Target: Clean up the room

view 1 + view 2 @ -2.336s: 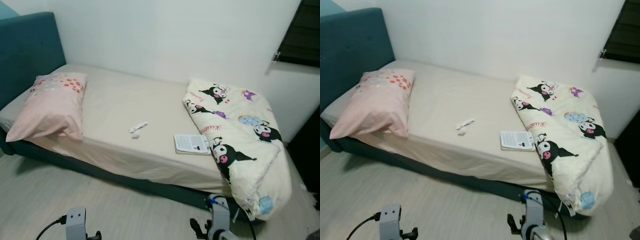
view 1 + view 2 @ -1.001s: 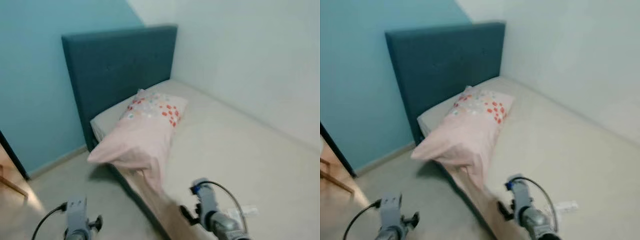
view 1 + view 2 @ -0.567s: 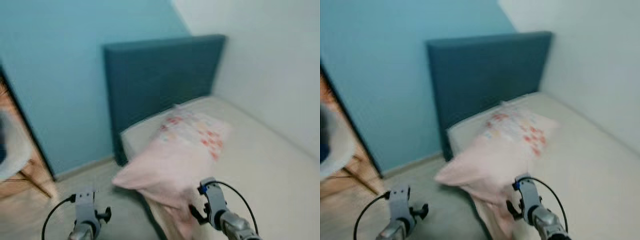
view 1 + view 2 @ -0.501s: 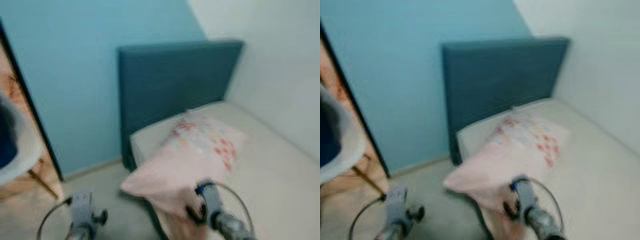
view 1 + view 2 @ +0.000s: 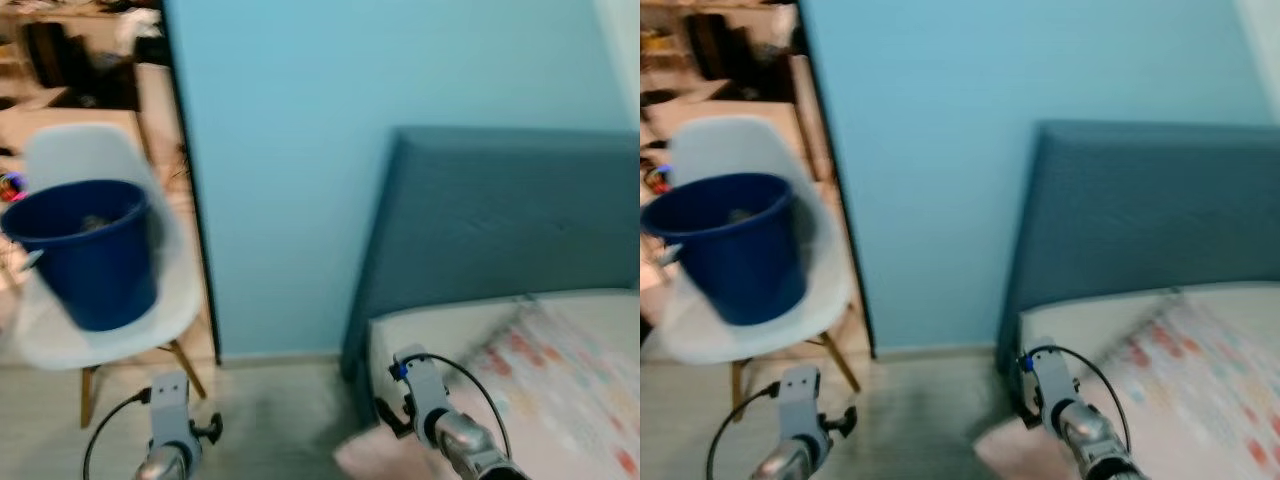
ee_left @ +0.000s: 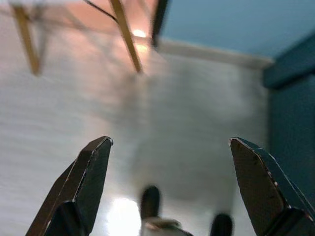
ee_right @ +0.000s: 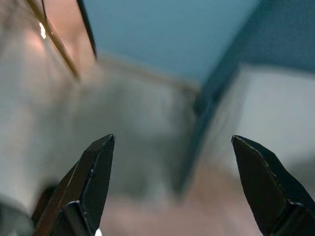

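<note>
With the left gripper [image 6: 167, 147] and the right gripper [image 7: 172, 142] both spread wide and empty, the robot seems to be searching; next it should probably approach the blue bucket [image 5: 88, 248] on the white chair [image 5: 175, 300] at 10 o'clock.

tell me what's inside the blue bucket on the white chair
The blue bucket stands on the white chair. Past its rim something small and pale shows faintly, too blurred to name. The bucket's wall hides everything lower down.
</note>
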{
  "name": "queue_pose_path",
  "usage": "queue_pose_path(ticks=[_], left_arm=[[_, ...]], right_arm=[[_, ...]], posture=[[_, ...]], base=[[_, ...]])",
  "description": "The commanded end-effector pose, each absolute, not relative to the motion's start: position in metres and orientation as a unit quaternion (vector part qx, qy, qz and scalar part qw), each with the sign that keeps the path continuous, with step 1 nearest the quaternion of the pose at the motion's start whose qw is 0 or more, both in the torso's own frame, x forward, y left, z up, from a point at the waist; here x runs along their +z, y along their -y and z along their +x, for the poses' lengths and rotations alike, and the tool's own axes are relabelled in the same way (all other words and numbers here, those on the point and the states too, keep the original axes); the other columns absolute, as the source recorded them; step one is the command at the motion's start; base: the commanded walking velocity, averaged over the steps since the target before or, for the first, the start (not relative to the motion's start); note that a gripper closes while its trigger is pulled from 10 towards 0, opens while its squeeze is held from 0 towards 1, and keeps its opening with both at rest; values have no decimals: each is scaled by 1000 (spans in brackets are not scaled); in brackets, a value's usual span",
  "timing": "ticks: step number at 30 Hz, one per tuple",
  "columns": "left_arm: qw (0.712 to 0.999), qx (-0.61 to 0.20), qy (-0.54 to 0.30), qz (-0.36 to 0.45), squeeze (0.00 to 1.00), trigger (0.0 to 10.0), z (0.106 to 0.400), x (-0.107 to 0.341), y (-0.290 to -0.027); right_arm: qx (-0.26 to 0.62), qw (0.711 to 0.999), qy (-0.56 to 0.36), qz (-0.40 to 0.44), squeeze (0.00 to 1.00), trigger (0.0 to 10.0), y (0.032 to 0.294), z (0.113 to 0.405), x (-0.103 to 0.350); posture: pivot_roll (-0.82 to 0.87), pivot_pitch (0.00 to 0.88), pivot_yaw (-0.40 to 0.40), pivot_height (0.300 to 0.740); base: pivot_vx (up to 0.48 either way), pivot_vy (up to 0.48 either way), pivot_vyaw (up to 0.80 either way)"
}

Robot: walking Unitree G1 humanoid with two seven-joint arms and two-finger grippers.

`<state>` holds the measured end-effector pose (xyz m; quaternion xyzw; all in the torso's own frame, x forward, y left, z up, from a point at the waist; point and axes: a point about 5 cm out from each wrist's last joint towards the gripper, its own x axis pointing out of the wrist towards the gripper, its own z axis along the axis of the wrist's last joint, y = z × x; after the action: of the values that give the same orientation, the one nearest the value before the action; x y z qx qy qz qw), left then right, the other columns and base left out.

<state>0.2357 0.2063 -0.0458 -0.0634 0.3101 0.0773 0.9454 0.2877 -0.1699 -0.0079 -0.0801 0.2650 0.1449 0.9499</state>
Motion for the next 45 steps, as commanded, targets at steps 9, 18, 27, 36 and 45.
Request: queue_pose_path(ticks=[9,18,27,36,45], left_arm=[[965,-9,-243,-96,0,10000,271,-20,-180],[965,-146,-202,-81,0,10000,284,-5,-152],[958,-215,-172,-85,0,10000,290,5,-136],[972,-169,-136,-89,0,10000,302,18,-140],[960,-106,-144,-216,0,10000,309,20,-146]], right_arm=[[-17,959,-283,-24,0,10000,225,287,-3],[-157,935,-314,-47,0,10000,271,264,-9],[-221,924,-309,-51,0,10000,299,253,-5],[-183,938,-289,-65,0,10000,283,267,0],[-179,939,-284,-67,0,10000,281,271,3]], posture=[[-59,0,-80,740],[-68,0,-69,740],[-77,0,-62,740],[-72,0,-71,740],[-74,0,-73,740]], base=[[282,0,-586],[0,0,-763],[0,0,-762],[0,0,-758],[0,0,-759]])
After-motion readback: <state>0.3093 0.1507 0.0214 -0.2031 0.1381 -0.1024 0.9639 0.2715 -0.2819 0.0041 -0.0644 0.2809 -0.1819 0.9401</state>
